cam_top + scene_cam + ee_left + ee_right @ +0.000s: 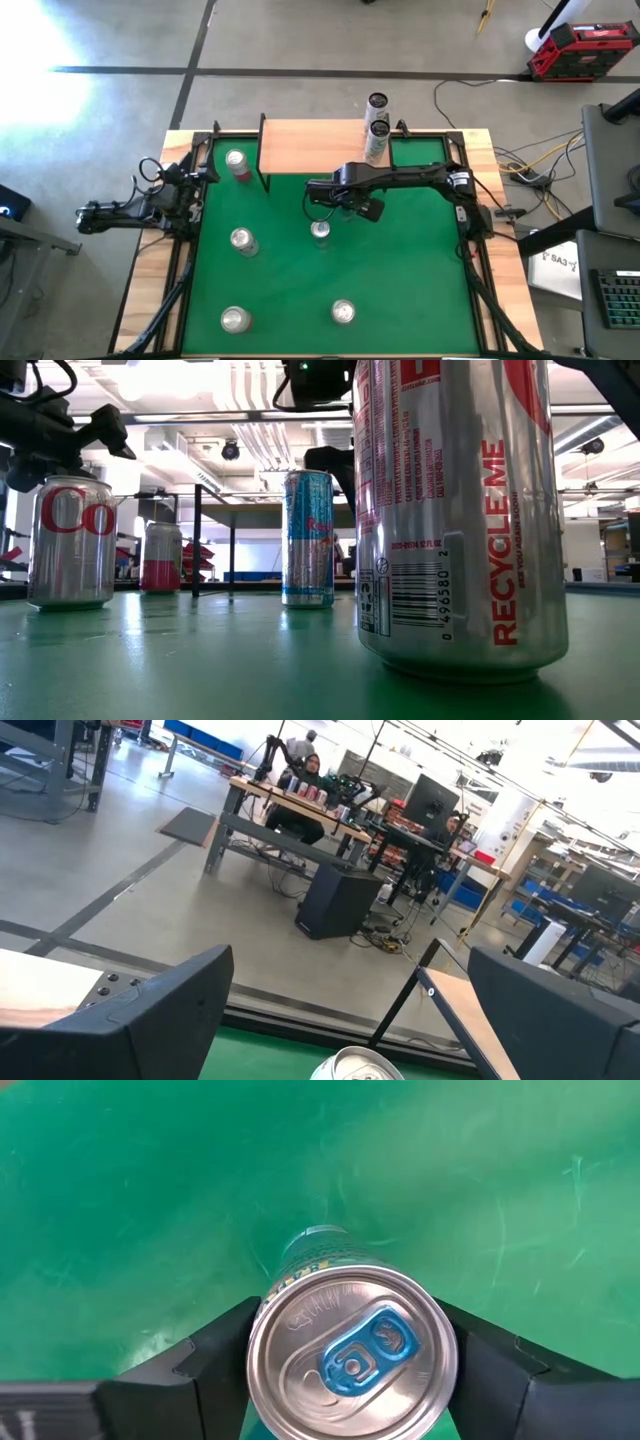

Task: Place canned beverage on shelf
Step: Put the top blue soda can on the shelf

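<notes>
A slim blue can (320,232) stands upright on the green mat mid-table; it also shows in the low view (308,538). My right gripper (350,1380) reaches in from the table's right and is partly open around the upper part of another can, behind the blue one. The shelf (310,147), with a light wooden top on black legs, stands at the far edge and carries two cans (377,128) at its right end. My left gripper (350,1020) waits open and empty at the table's left edge (195,190). My right gripper has one finger on each side of that other can's upper wall (285,1270), just below the lid (352,1348). The fingers (215,1350) come from above, slanting down. The lid hides whether they touch the can. The can stands upright, its base on the mat.
A red can (238,163) stands left of the shelf. Silver cans stand at the left (243,241), near left (236,319) and near middle (343,312); the last one fills the low view (455,510). Free mat lies at the right.
</notes>
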